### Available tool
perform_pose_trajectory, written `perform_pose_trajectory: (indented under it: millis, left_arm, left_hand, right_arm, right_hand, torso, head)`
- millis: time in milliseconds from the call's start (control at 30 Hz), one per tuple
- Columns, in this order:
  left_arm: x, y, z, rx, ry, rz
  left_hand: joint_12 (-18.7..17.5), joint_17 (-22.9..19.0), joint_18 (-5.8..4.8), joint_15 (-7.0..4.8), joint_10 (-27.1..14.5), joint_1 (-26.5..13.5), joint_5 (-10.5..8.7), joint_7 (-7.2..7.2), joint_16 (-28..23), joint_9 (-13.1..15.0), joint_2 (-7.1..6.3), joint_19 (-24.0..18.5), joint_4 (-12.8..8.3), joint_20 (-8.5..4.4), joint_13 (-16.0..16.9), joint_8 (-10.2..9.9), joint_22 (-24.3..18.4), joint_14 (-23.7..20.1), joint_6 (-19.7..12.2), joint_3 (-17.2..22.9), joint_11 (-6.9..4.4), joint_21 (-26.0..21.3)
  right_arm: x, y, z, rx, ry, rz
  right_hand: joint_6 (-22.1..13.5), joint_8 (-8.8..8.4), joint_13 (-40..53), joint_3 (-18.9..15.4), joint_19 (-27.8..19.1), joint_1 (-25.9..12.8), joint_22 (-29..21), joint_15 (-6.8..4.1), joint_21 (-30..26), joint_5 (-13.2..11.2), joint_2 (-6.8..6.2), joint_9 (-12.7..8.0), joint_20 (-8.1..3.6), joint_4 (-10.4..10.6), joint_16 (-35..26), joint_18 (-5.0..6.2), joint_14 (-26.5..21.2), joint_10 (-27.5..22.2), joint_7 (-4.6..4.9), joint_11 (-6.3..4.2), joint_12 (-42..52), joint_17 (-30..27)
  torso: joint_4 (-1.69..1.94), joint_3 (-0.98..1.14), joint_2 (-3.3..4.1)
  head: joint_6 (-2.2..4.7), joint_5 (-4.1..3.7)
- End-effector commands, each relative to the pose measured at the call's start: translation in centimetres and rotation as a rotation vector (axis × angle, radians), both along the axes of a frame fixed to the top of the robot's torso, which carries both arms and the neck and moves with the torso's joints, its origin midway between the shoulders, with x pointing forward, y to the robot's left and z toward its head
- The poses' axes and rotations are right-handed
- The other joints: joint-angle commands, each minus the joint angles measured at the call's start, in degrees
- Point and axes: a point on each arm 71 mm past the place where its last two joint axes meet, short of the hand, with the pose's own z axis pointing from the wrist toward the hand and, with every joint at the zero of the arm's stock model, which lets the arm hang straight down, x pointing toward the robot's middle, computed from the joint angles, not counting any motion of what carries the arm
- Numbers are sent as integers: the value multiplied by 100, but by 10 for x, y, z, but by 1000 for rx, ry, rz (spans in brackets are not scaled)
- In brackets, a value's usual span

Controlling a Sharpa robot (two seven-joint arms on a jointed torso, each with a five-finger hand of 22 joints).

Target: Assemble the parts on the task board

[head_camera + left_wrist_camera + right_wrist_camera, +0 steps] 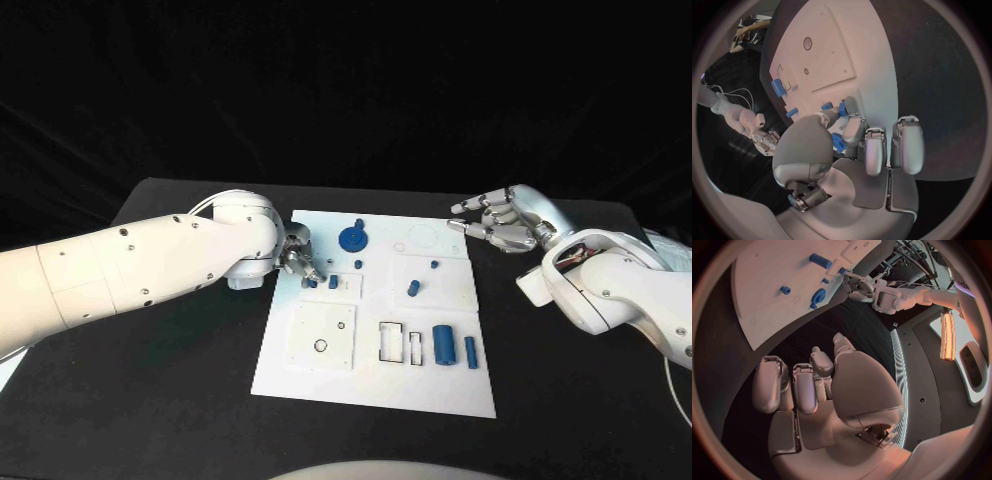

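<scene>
Your left hand (296,258) sits at the left edge of the board (433,390), fingertips pointing down above the white surface. In the left wrist view the thumb and a finger close around a small blue peg (842,111) at the fingertips; the other fingers (907,145) are curled in toward the palm. A second small peg (333,282) stands just beside the fingertips.

Your right hand (500,222) hovers off the board's far right corner, over the black table (144,400). Its fingers are loosely curled and apart, and it holds nothing; the right wrist view shows the palm (864,390) empty.

On the board you see a blue gear (353,240) near the far edge, a short peg (414,288) in the middle, and a thick cylinder (444,344) with a thin pin (472,351) beside it near the right edge. A rectangular slot (392,342) lies just left of the cylinder.
</scene>
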Motion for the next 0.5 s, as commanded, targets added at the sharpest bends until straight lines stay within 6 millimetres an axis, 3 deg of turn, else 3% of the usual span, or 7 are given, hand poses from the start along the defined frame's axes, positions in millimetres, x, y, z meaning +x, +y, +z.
perform_pose_trajectory:
  millis: [33,500]
  left_arm:
    - [-4,0,-9,29,44,-19]
    - [-2,1,-8,22,30,-3]
  left_hand:
    - [16,1507,-104,-43,41,-107,-9,-6,17,-9,-9,240,70,-30,7,-14,797,612,56,-43,-8,30]
    - [14,1507,-108,-42,59,-265,-8,-4,17,-19,-43,250,313,-30,24,-18,815,612,103,-477,-6,34]
  right_arm:
    - [-1,1,0,-2,0,14]
    - [-1,1,0,-2,-1,11]
  right_hand:
    - [6,-12,-10,-42,-46,-41,-15,-15,-25,27,47,-8,-14,24,-21,120,370,-30,-7,-5,-24,443]
    - [4,-12,-23,-70,-47,-66,-22,-14,-31,73,58,-8,-13,47,-29,121,368,-38,-8,-4,-37,438]
  torso:
    - [-2,-1,2]
    - [-5,-1,2]
  head:
    - [0,0]
    - [-8,-7]
